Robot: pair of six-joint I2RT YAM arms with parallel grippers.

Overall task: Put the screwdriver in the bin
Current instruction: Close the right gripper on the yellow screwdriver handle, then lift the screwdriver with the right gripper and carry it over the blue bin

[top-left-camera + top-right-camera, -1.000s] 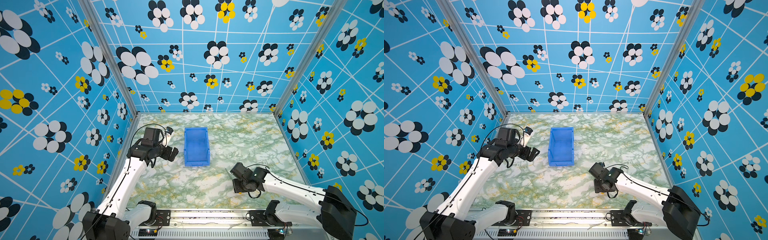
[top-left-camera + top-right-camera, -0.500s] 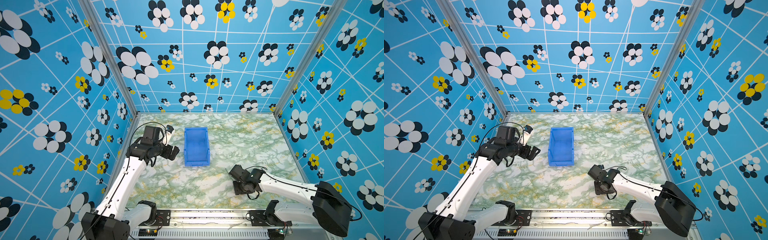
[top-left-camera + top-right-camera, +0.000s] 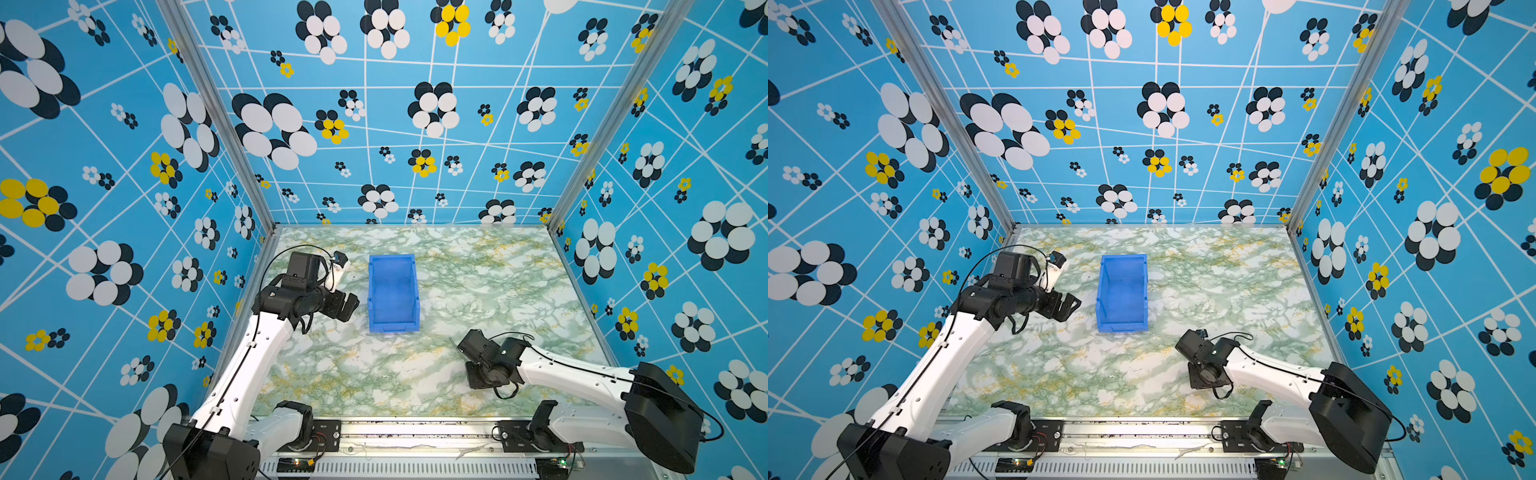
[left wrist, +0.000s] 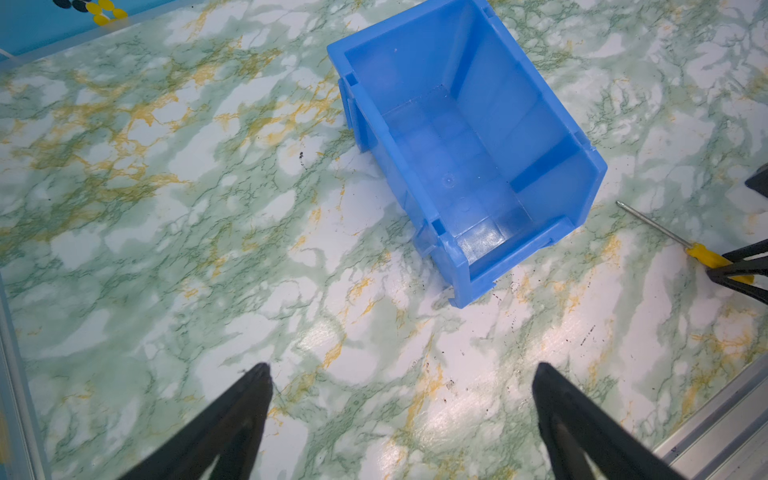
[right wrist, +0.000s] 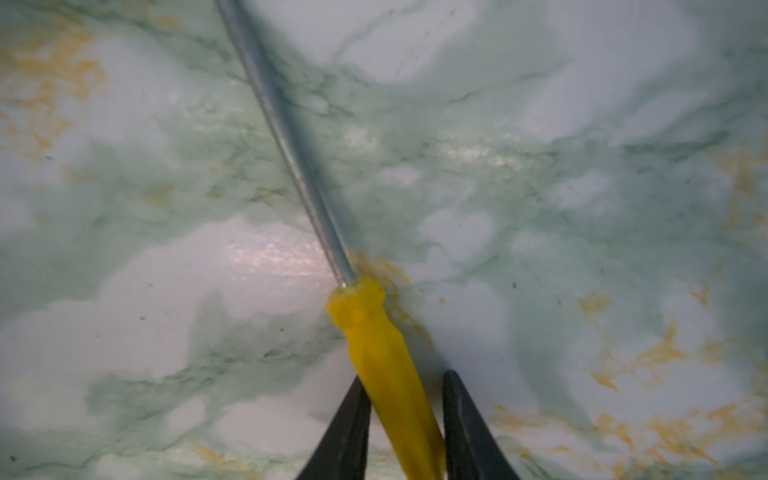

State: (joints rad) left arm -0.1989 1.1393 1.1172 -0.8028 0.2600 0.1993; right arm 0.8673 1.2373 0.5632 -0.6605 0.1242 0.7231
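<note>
Grasp under way: my right claw [image 5: 405, 377] pinches the yellow handle of the screwdriver [image 5: 370, 332], which lies flat on the marble table [image 5: 540, 208], its shaft pointing away from my fingertips. Next, I judge, comes a lift and a short carry to the empty bin [image 3: 393, 326], near, ahead and leftward.

Marble table [image 3: 498, 291]: bin [image 3: 371, 291], screwdriver [image 4: 673, 238]

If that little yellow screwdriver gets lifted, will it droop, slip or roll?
The screwdriver is probably stiff: its metal shaft runs straight. Slim, so likely light. The right pincer holds the yellow handle well behind the shaft, so it may tilt. Released, its rounded handle could roll.
</note>
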